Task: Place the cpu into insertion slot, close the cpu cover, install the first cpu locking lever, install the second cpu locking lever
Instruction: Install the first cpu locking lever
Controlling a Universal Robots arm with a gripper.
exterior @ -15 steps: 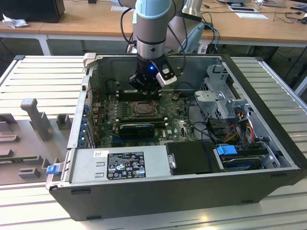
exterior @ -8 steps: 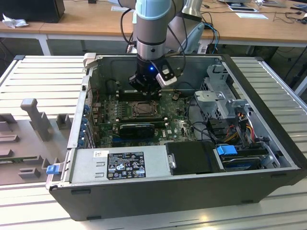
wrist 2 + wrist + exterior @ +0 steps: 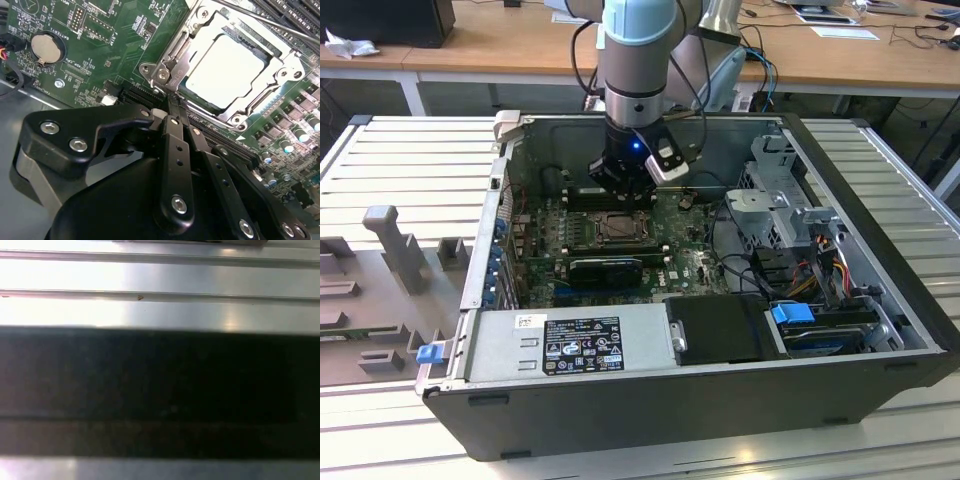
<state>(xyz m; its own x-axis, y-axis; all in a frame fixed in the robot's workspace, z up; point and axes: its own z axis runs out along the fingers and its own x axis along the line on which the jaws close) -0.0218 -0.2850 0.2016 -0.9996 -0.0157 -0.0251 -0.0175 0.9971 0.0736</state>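
The gripper (image 3: 172, 107) hangs just beside the socket (image 3: 165, 67), its fingers (image 3: 175, 135) pressed together on nothing. The chip (image 3: 225, 70) sits inside, framed by the cover (image 3: 272, 62).

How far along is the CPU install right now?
Done: the cpu sits in the insertion slot with the cpu cover closed over it. In hand: the end effector, fingers together and empty, sits at the socket's corner. Left: a lever rod looks unlatched.

Little can be read: print on the label (image 3: 582, 345) on the power supply (image 3: 500, 352) and most white lettering on the board (image 3: 100, 55) is too small
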